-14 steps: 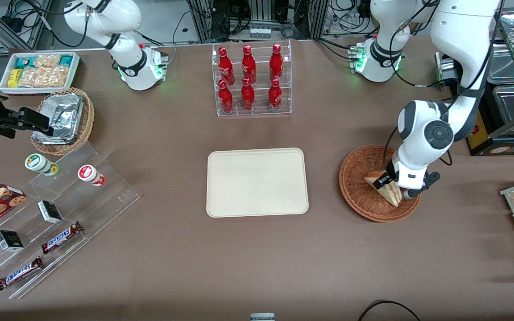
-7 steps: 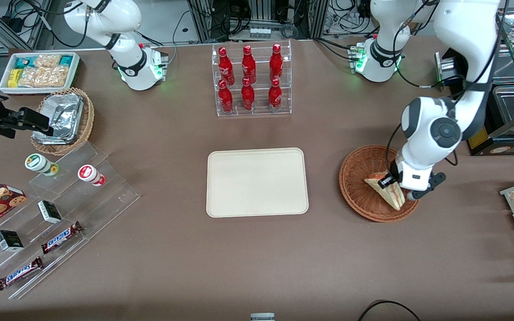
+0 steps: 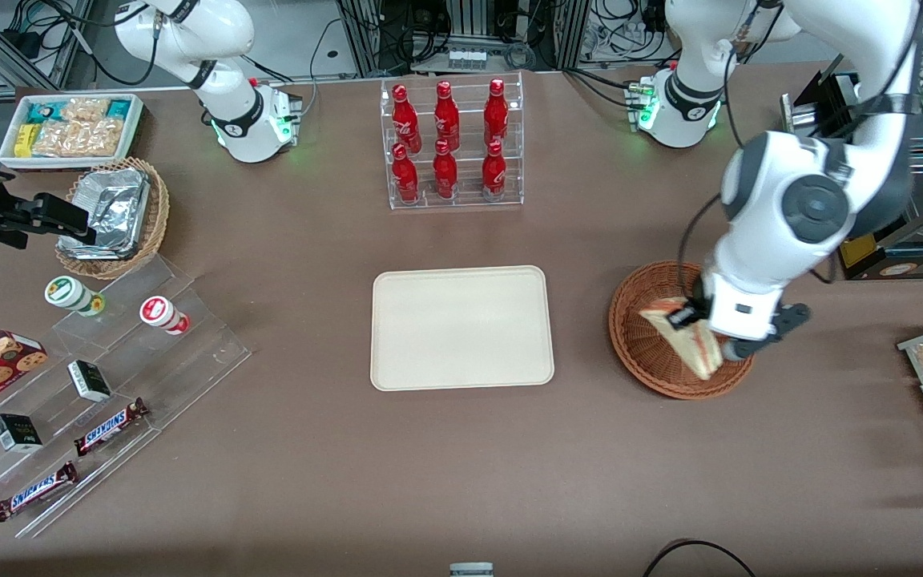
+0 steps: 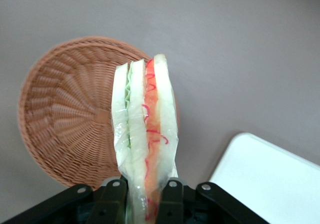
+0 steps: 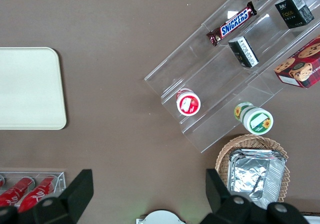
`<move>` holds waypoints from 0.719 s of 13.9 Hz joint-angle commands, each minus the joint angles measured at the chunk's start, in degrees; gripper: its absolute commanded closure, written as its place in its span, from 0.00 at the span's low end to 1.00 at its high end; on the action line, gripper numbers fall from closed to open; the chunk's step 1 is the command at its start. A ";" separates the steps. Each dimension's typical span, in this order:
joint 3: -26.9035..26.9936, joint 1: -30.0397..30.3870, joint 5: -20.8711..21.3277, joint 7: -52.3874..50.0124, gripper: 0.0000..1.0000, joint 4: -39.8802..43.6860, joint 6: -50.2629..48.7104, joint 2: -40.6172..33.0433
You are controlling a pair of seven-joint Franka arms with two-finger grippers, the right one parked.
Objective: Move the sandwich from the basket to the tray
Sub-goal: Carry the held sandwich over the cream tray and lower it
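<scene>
Sandwich (image 3: 682, 336) clamped at one corner by the left arm's pincer (image 3: 706, 332), hanging above the basket (image 3: 642, 353); the wrist view shows it clear of the weave. I would raise it a little more, then carry it level toward the tray (image 3: 461, 327) at mid-bench, avoiding swings, since the wrapped wedge (image 4: 145, 134) is held only by its tip.
</scene>
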 commanded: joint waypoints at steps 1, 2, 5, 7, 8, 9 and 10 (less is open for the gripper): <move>0.34 -5.45 1.63 -1.55 1.00 1.70 -1.12 1.06; 0.34 -7.29 1.63 -2.07 1.00 2.40 -1.04 1.24; 0.25 -13.09 1.28 -4.88 1.00 8.01 -1.12 6.40; 0.25 -16.26 1.19 -6.20 1.00 11.62 -1.21 10.19; 0.25 -18.10 1.10 -5.86 1.00 12.59 -1.04 11.68; 0.25 -19.17 1.10 -5.33 1.00 13.21 -0.86 12.83; 0.16 -20.83 1.10 -5.33 1.00 14.00 -0.60 14.15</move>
